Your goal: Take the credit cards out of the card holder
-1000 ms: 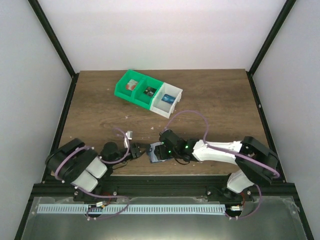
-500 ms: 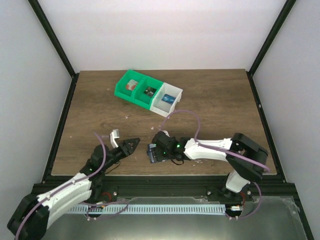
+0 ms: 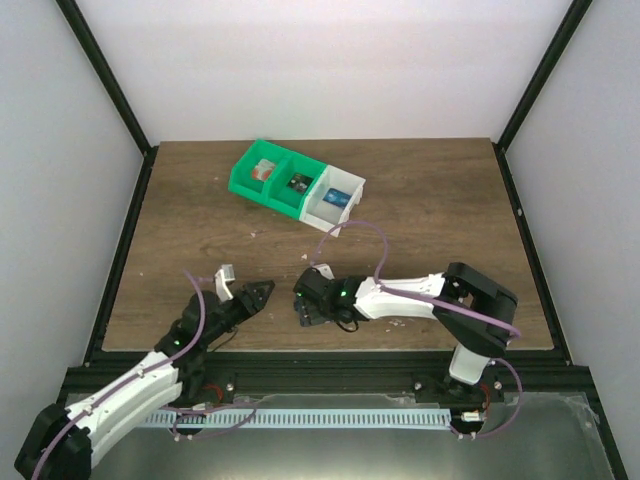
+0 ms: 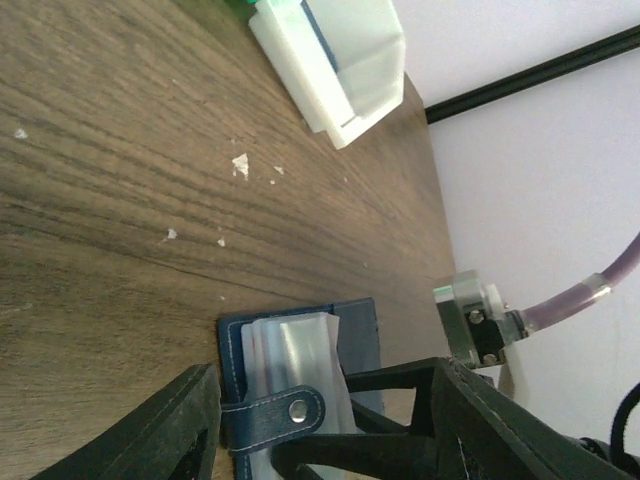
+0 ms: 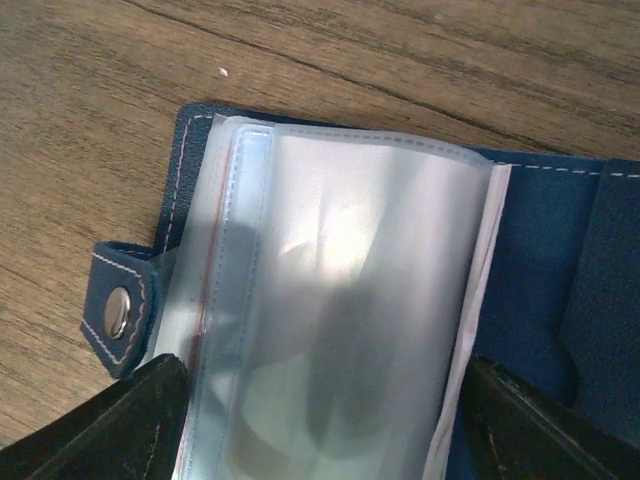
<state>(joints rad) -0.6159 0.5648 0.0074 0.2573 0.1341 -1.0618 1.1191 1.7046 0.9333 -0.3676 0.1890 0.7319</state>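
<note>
Wooden desk (image 3: 430, 200), lower centre: holder (image 5: 530, 270) open; left tool (image 3: 262, 292), right tool (image 3: 305, 303) spread. Risk: sleeve (image 5: 350, 350) snagged by fingers, holder dragged.

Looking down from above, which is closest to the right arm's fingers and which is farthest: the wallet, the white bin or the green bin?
1. Wallet: directly under the right arm's fingers, near the table's front edge.
2. White bin: farther back, around the middle of the table.
3. Green bin: farthest, against the white bin's left side.
</note>
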